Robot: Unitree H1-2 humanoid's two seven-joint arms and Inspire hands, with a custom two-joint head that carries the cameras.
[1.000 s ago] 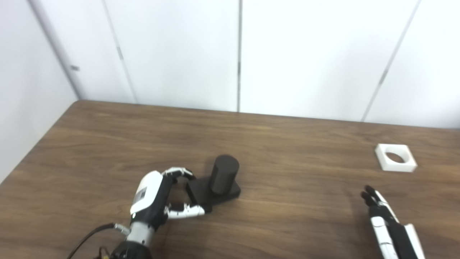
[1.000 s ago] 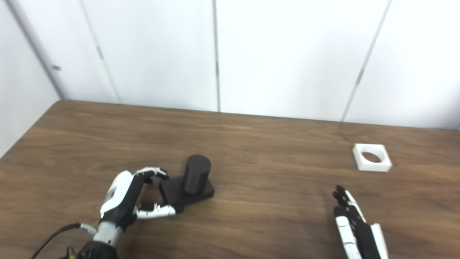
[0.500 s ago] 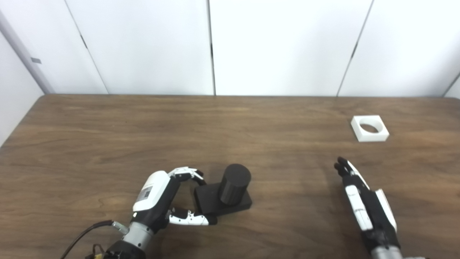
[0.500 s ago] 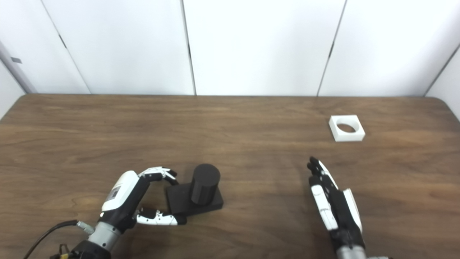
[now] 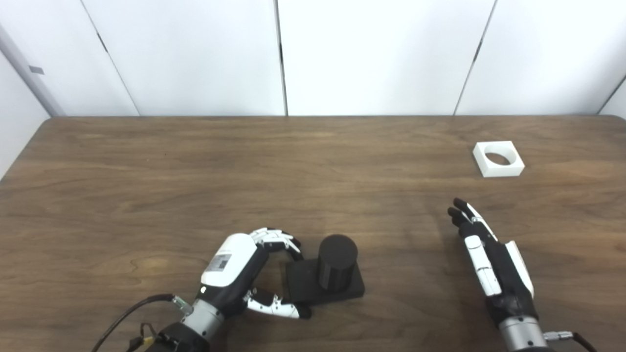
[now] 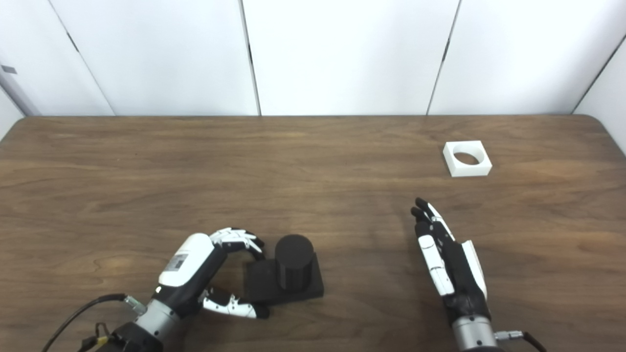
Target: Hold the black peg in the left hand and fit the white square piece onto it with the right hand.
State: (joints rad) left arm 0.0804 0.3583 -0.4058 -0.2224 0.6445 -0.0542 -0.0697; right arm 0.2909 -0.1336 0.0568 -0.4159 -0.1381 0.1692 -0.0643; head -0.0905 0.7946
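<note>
The black peg, a short cylinder on a square black base, stands upright on the wooden table near the front. My left hand curls around the base's left end, with fingers at its far corner and thumb at its near corner, both touching it. The white square piece, with a round hole, lies flat at the far right. My right hand is open and flat with its fingers stretched toward the white piece, well short of it and holding nothing.
The brown table ends at a white panelled wall along its far edge. Its left edge shows in the left eye view and its rounded right corner in the right eye view. A cable trails from my left wrist.
The whole picture has shifted, so the camera moved. My right hand has barely moved. My left hand stays curled around the peg's base.
</note>
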